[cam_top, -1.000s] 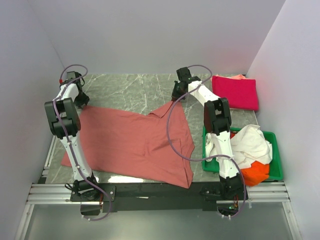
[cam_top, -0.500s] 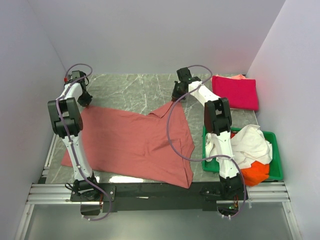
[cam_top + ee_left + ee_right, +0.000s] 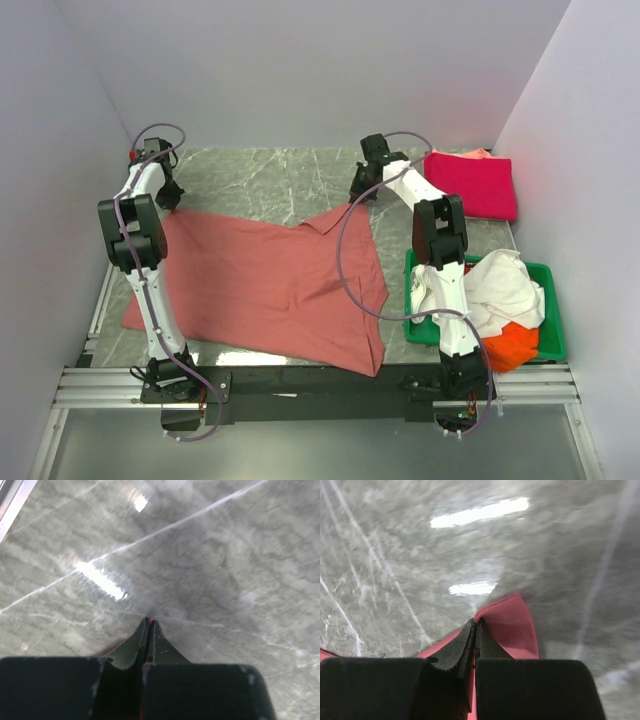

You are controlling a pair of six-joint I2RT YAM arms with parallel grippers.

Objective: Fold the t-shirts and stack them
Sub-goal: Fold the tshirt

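The large salmon-red t-shirt [image 3: 270, 285] lies spread over the marble table. My left gripper [image 3: 172, 203] is shut on its far left corner; in the left wrist view [image 3: 149, 622] only a thin red line shows between the jaws. My right gripper [image 3: 356, 196] is shut on its far right corner, and the right wrist view [image 3: 476, 622] shows red cloth [image 3: 512, 625] pinched between the jaws. A folded crimson-pink t-shirt [image 3: 470, 184] lies at the back right. White [image 3: 495, 290] and orange [image 3: 510, 345] shirts fill the green tray [image 3: 550, 330].
The green tray stands at the right front, close to my right arm's base. White walls close in the table on the left, back and right. A metal rail [image 3: 300, 385] runs along the near edge.
My left gripper has moved a little farther back along the left side with its corner of the shirt. My right gripper has shifted slightly right and back with its corner.
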